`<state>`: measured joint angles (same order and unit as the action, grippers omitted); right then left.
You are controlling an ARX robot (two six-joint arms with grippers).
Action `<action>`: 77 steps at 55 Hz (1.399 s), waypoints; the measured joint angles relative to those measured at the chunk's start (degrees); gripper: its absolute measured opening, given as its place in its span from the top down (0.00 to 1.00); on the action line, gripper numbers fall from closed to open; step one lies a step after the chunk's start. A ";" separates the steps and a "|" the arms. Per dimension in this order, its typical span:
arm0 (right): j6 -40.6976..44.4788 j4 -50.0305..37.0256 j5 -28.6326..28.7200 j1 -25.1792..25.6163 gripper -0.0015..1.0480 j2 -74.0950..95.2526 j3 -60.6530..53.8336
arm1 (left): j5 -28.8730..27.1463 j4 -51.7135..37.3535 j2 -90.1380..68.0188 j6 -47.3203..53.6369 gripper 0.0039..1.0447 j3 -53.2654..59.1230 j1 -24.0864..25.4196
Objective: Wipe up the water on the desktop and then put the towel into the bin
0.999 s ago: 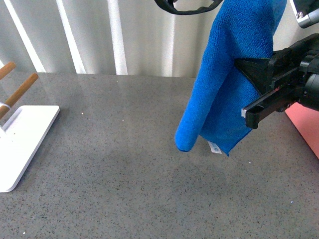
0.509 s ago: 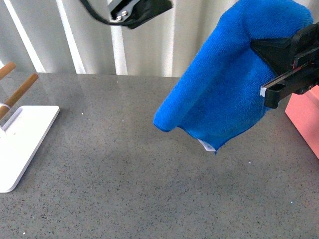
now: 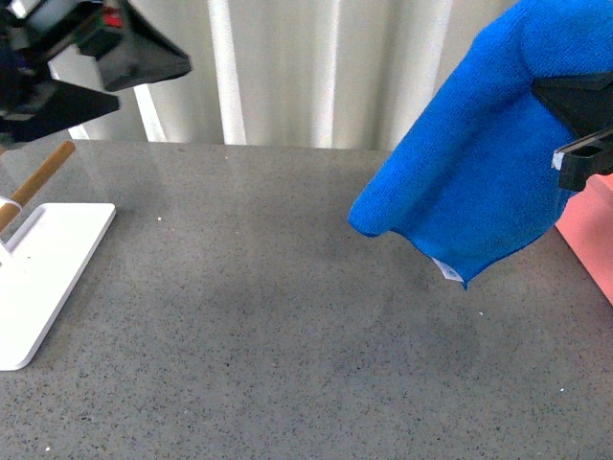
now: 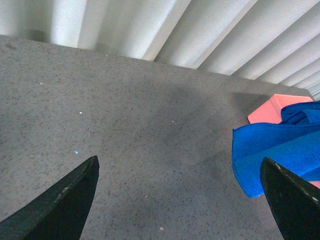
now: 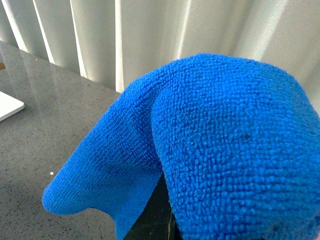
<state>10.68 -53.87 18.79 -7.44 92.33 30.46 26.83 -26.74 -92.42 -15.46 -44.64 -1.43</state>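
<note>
White pleated curtains (image 3: 306,67) close off the back of the scene, and in front of them lies the bench (image 3: 287,335), a wide dark grey stone-like surface with fine speckles. The towel (image 3: 479,192), a bright blue fuzzy microfibre cloth, is held aloft over the right part of the bench, well above it. Its bulk is draped over the right claw (image 3: 575,134), which is judged to be clamped on a fold, although the pads are hidden by the pile. A loose lobe and the small white sewn label (image 3: 445,270) hang lowest. The bin (image 3: 592,235), a salmon-pink straight-walled plastic box, is seen only as a corner just beside and below the cloth. The left claw (image 4: 178,161) is raised at the far left with its jaws wide apart and nothing between them, above the flat white stand (image 3: 38,278) with wooden rods (image 3: 43,172). The step in hand is judged to be the carry to the bin. It is done well if the towel is taken further right until the whole hanging mass is over the opening. The trailing lobe should be kept above the thin rim, then lowered between the walls before the grip is released. Since fuzzy cloth may cling to the pads, release should be followed by a straight lift.
</note>
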 joint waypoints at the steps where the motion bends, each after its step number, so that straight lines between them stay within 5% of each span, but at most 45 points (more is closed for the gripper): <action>1: 0.00 0.00 -0.02 -0.04 0.96 0.00 0.00 | 0.68 0.00 0.87 0.39 0.06 0.96 0.79; 3: 0.02 0.00 -0.04 -0.24 0.96 0.02 0.00 | -1.77 -2.49 1.51 2.23 0.08 2.93 1.29; 8: 0.07 0.15 -0.22 -0.70 0.96 0.02 0.00 | -19.56 -21.40 4.48 8.68 0.24 12.31 1.42; 12: 0.09 0.26 -0.31 -1.01 0.96 0.15 0.00 | -25.49 -28.76 7.50 11.28 0.34 17.77 1.42; 34: 0.35 1.53 -1.11 -1.66 0.96 0.31 -0.02 | -26.75 -30.62 21.97 14.62 0.96 32.06 1.42; 50: 0.42 2.64 -1.31 -1.70 0.96 -0.09 -1.09 | -26.82 -31.02 28.33 15.02 0.97 38.91 1.42; 77: 0.48 4.57 -1.84 -2.08 0.96 -2.89 -1.77 | -26.82 -13.77 50.38 15.02 0.97 43.30 1.42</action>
<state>11.16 -49.30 16.95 -9.52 89.45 28.69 0.01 -40.51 -42.04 -0.45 -1.34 -0.01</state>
